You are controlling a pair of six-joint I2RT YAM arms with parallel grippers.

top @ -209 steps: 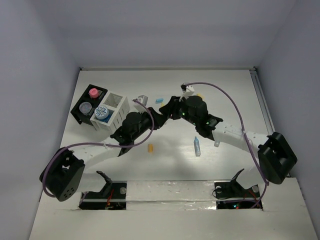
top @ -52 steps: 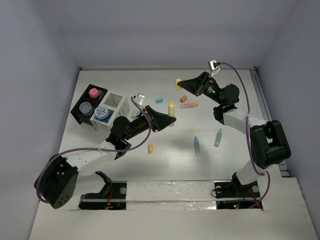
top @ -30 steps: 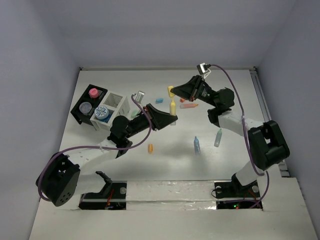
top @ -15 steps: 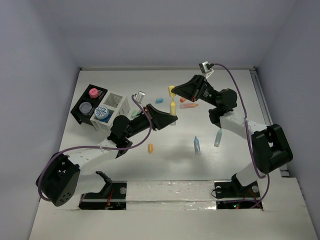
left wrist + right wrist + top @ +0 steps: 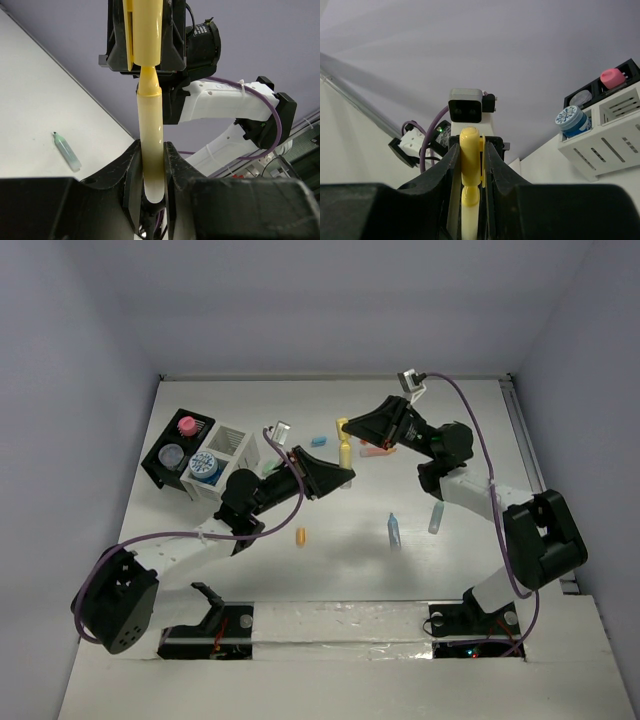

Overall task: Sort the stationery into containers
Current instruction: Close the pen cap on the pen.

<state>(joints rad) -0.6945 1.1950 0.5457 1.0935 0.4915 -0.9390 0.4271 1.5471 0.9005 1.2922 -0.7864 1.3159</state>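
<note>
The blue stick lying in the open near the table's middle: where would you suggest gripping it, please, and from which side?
Take the blue stick across its mid-body, from straight above. It lies flat, long axis running roughly near to far, so jaws closing left-right should span its narrow width.

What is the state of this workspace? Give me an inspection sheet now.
Surface: white table, no spills seen.
Job's things: black tray holds a pink piece and a grey-lidded tub. White box holds a blue-lidded tub. Orange stick, blue stick and pale stick lie loose on the table.
Clutter: nothing seen.
Grippers: left end effector shut on a yellow pen; right end effector shut on the yellow cap at the pen's tip, above the table.
Cables: purple cable along each arm.
Surroundings: plain walls; nothing else seen.
</note>
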